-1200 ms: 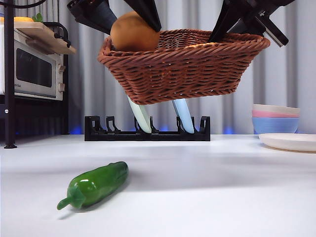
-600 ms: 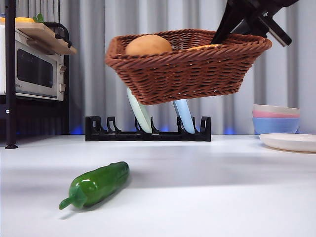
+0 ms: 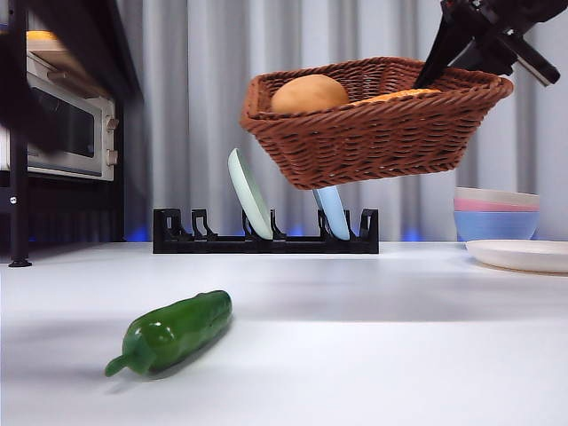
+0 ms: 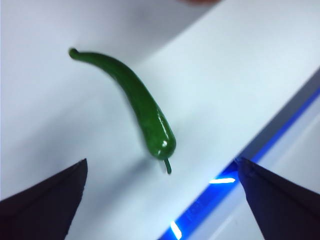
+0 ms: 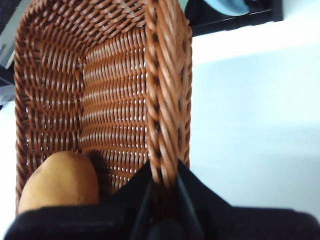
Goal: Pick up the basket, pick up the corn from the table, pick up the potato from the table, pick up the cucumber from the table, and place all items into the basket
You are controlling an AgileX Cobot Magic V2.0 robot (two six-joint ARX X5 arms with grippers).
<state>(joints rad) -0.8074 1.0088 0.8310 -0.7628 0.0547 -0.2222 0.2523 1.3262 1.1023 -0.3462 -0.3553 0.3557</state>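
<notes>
While your right gripper (image 5: 162, 182) is clamping its two jaws on the braided rim of the basket (image 3: 377, 133), one jaw inside and one outside the wall, the basket is hanging tilted in the air, well above the table (image 3: 373, 337). You are seeing that gripper (image 3: 461, 53) in the front view as the dark shape coming down from the top corner onto the basket's raised end. Across the basket from the jaws, the potato (image 5: 59, 182) is lying on the woven floor against the end wall; from the front it is showing as a tan dome (image 3: 309, 93) over the rim at the lower end, and an orange-yellow sliver, likely the corn (image 3: 399, 93), is peeking over the rim nearer the gripper.

Your left gripper (image 4: 160, 200) is hovering with its jaws spread wide and nothing between them. Below and ahead of that gap, the cucumber (image 4: 132, 100) is lying on the table, apart from both jaws, its thin stem pointing towards the gripper. In the front view the cucumber (image 3: 173, 331) is resting alone on the white surface, well below and to one side of the basket. Behind it a black rack (image 3: 264, 235) is holding two plates upright, and stacked bowls (image 3: 495, 213) are sitting beside a flat plate (image 3: 519, 255).
</notes>
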